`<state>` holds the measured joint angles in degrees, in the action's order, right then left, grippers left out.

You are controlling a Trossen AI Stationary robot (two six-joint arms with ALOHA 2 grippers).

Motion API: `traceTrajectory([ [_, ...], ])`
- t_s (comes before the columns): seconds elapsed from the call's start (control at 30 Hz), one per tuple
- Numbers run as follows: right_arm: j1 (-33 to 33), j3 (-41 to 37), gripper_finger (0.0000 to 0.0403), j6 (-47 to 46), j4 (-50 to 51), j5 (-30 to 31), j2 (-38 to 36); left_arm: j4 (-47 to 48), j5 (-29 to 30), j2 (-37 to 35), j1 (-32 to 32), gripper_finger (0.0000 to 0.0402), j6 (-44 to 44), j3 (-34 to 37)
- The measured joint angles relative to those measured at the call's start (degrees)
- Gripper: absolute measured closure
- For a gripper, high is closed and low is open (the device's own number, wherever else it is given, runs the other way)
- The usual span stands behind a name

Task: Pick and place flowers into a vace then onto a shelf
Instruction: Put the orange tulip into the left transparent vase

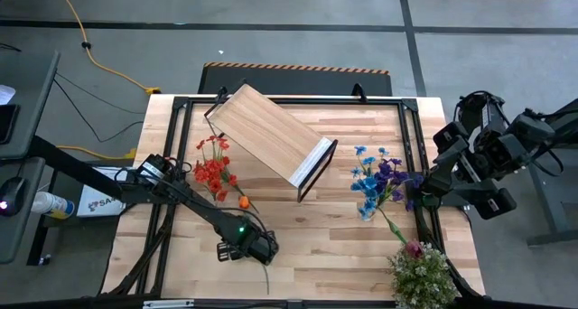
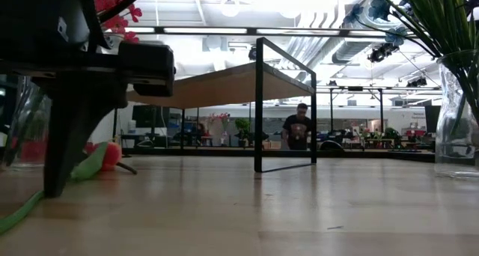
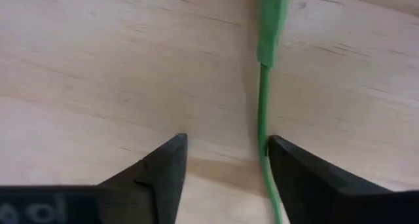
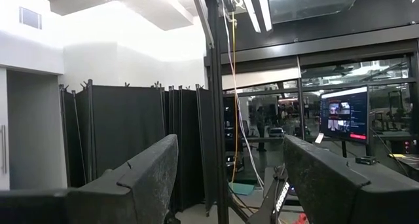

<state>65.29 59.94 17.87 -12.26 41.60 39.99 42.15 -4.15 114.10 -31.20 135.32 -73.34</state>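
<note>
**A:** Pale wooden tabletop [image 1: 343, 246], grey shop floor around it. Taking the shelf [image 1: 269, 135] as the landmark, what lies left of it?

**B:** Just left of the shelf a vase of red sprays [image 1: 213, 170] stands upright. An orange tulip [image 1: 244, 201] lies flat on the wood below the shelf's left end, its bloom near the sprays and its stem [image 3: 264, 106] running away from the shelf toward the table's front edge. The left gripper [image 1: 256, 249] is down over that stem.

**A:** Jaws?

**B:** Parted and straddling the stem. In the left wrist view the stem runs right alongside one finger, with bare wood between it and the other, so it is not pinched yet.

**A:** How will it handle?

**B:** I judge it light, thin and springy, likely a smooth plastic skin that could roll or slip out. The heavy bloom end may droop. Pinching the bare stem just below the leaf [image 3: 271, 21], squarely across, looks best; the petals would crush.

**A:** And right of the shelf?

**B:** Blue and purple blooms [image 1: 379, 181] sit in a glass vase near the shelf's right end. The right gripper [image 1: 432, 184] waits beyond them at the table's edge, fingers wide apart, holding nothing.
</note>
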Motion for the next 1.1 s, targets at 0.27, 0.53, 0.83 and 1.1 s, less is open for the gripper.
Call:
traceTrajectory([
  [0.27, 0.0, 0.0, 0.0137, 0.0, 0.0, 0.0, 0.0, 0.0, 0.0, 0.7, 0.0, 0.0231, 1.3, 0.0],
  [0.53, 0.0, 0.0, 0.0137, 0.0, 0.0, 0.0, 0.0, -1.1, -1.9, 1.7, 0.2, 0.0298, 1.5, 0.0],
  [0.83, 0.0, 0.0, 0.0137, 0.0, 0.0, 0.0, 0.0, -1.2, -1.5, 1.7, 0.0, 0.0381, 1.4, 0.0],
  [1.1, 0.0, 0.0, 0.0137, 0.0, 0.0, 0.0, 0.0, -1.1, 1.1, 1.5, -1.8, 0.0381, 1.6, -0.1],
])
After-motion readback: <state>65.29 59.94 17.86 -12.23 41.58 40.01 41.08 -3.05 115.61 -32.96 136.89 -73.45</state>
